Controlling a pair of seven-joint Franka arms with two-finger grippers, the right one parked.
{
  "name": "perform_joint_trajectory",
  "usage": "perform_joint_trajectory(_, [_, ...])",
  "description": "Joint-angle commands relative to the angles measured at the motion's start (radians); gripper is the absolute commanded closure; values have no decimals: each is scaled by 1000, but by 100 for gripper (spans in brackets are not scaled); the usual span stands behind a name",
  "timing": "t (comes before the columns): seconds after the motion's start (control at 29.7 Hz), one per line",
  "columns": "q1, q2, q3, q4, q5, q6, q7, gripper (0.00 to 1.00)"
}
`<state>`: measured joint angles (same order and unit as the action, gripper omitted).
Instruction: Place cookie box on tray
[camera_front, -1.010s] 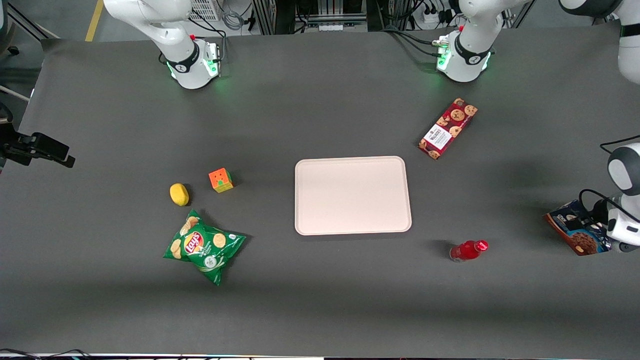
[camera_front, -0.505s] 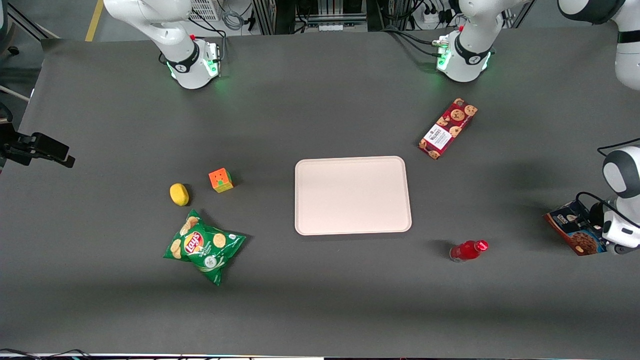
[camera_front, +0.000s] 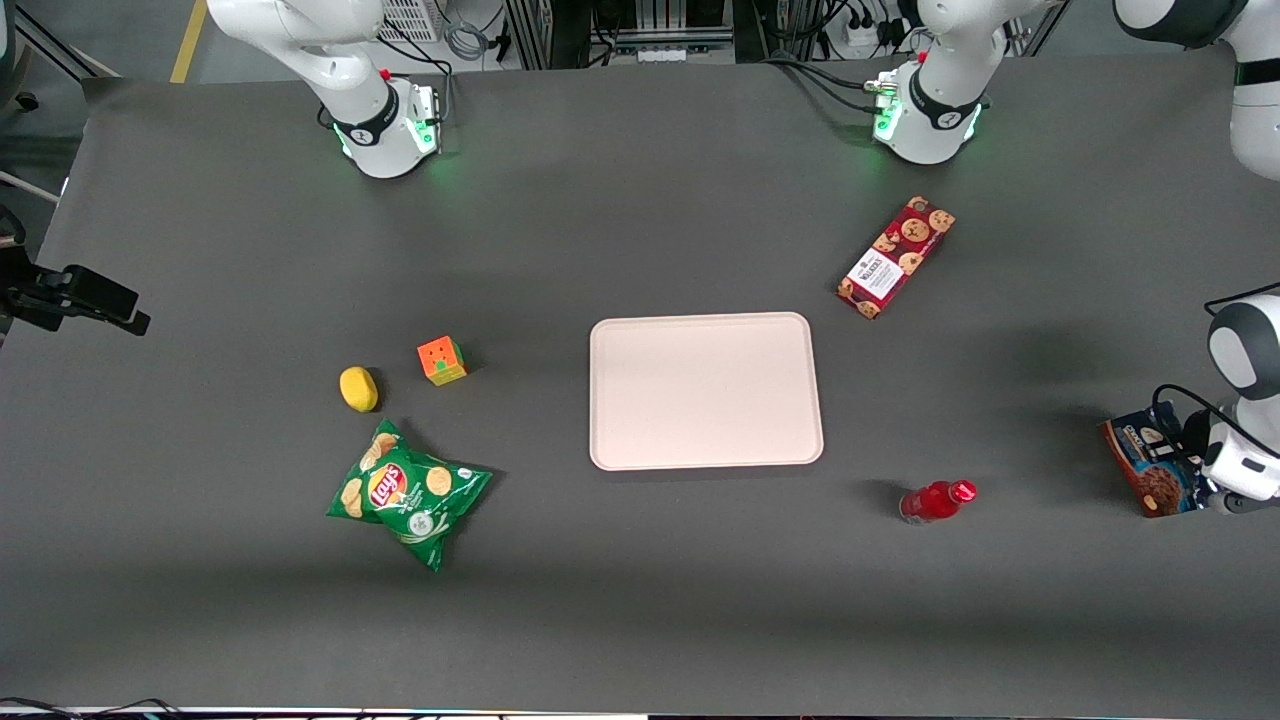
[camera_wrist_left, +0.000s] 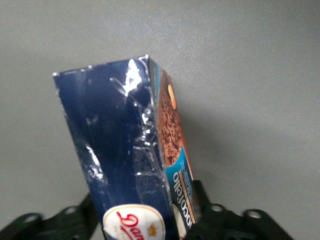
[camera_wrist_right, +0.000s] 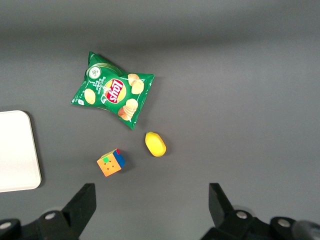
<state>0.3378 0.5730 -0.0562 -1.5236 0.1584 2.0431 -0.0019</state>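
The cookie box (camera_front: 1155, 466), dark blue and brown with a chocolate cookie picture, is at the working arm's end of the table, tipped up on its edge. My left gripper (camera_front: 1195, 468) is shut on it. In the left wrist view the box (camera_wrist_left: 122, 145) stands between the dark fingers of the gripper (camera_wrist_left: 145, 227), its white-red round logo near them, with grey table below. The pale pinkish-cream tray (camera_front: 705, 390) lies flat at the table's middle, well apart from the box, with nothing on it.
A long red cookie box (camera_front: 896, 257) lies farther from the camera than the tray. A red bottle (camera_front: 936, 499) lies between tray and gripper, nearer the camera. A green chips bag (camera_front: 408, 492), a yellow lemon (camera_front: 358, 388) and a colour cube (camera_front: 442, 360) lie toward the parked arm's end.
The cookie box has turned slightly at the gripper. The arm's wrist has shifted slightly with it.
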Motion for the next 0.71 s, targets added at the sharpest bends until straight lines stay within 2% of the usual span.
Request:
perform_joint_trajectory(0.0, [-11, -64, -14, 141, 13, -234, 37, 96])
perform_joint_trajectory(0.1, [-11, -81, -22, 203, 4, -320, 97, 96])
perform_joint_trajectory(0.4, [-11, -165, -43, 326, 3, -558, 106, 96])
perform_joint_trajectory(0.57, [-11, -179, -54, 332, -6, -592, 108, 96])
perform_joint_trajectory(0.67, [-9, -188, -80, 330, -36, -610, 97, 96])
